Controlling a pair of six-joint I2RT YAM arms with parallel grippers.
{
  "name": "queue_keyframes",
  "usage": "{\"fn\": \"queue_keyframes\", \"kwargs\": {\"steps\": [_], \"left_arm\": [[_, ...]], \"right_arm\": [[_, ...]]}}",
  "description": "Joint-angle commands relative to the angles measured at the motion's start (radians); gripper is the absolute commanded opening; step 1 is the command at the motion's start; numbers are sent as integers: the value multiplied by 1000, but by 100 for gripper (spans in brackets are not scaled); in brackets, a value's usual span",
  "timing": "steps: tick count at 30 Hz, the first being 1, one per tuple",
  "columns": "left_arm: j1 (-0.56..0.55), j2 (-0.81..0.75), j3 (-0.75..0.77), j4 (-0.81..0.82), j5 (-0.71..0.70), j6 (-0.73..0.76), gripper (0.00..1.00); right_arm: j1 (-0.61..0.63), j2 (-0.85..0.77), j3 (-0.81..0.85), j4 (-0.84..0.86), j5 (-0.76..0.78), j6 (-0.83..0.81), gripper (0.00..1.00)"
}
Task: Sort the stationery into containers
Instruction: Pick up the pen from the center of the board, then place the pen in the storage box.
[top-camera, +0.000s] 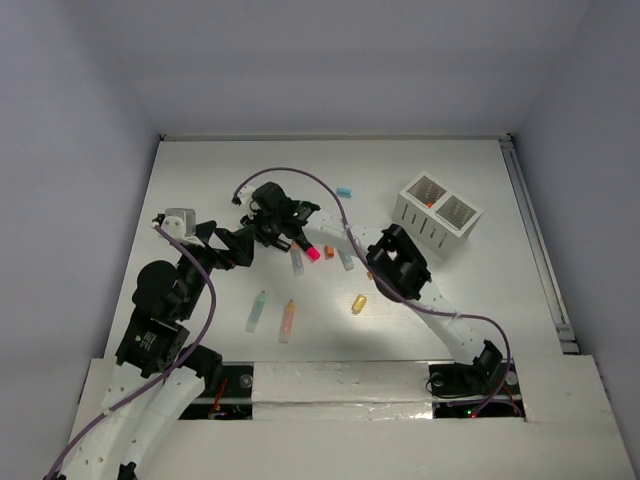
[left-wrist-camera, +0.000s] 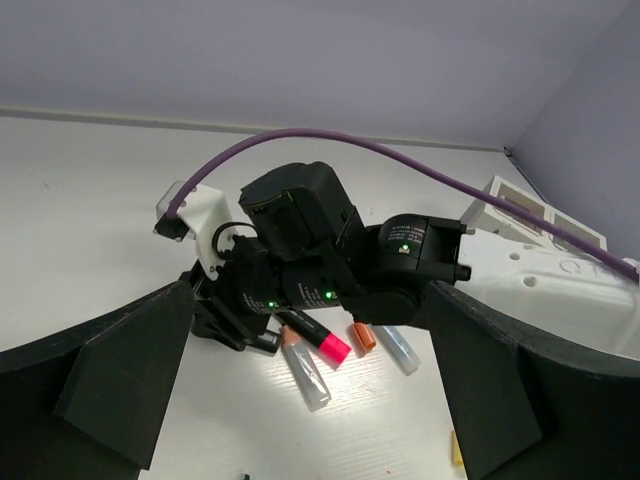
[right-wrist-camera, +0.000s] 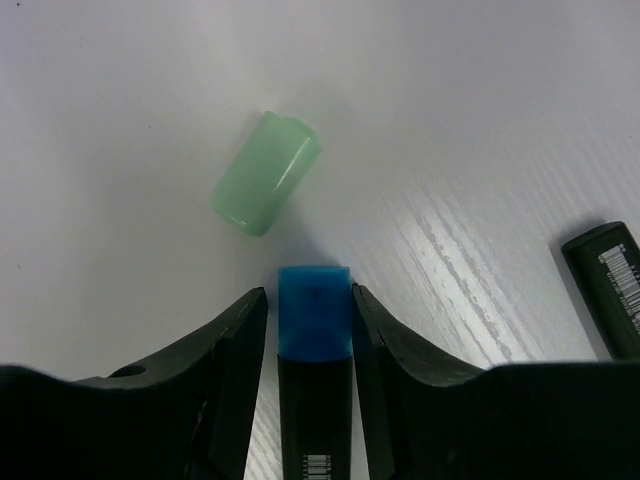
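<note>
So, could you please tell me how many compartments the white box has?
2. The box shows a left compartment and a right compartment, side by side; none seems hidden.

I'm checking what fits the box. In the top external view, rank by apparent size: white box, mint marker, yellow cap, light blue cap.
1. white box
2. mint marker
3. yellow cap and light blue cap: about alike, too small to rank.

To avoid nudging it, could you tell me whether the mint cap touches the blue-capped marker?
Apart. The right wrist view shows a strip of bare table between the mint cap and the blue-capped marker.
</note>
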Motion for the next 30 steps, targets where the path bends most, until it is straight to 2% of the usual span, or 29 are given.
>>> {"fn": "queue_keyframes", "kwargs": {"steps": [1, 4, 5, 8, 12, 16, 19, 22, 24, 30], "left_arm": [[3, -9, 42, 32, -1, -3, 99], [3, -9, 41, 33, 1, -3, 99], [3, -10, 41, 33, -1, -5, 99], [3, -6, 41, 32, -5, -5, 99], [3, 2, 41, 33, -8, -3, 99], [3, 2, 38, 35, -7, -3, 99], [3, 4, 36, 40, 1, -3, 99], [3, 4, 34, 41, 9, -5, 99], [3, 2, 34, 41, 15, -3, 99], [3, -3, 31, 46, 26, -5, 99]], "right_arm": [[13, 10, -7, 53, 68, -6, 41], [13, -28, -71, 157, 120, 37, 28], [13, -43, -99, 201, 154, 55, 20], [13, -120, -217, 398, 185, 132, 14], [13, -247, -359, 640, 189, 258, 14], [3, -405, -508, 803, 243, 302, 13], [-45, -551, -699, 927, 258, 350, 13], [-98, -700, -821, 1022, 298, 391, 13], [-177, -807, -952, 1084, 349, 428, 13], [-430, -1003, -1180, 1116, 436, 519, 13]]}}
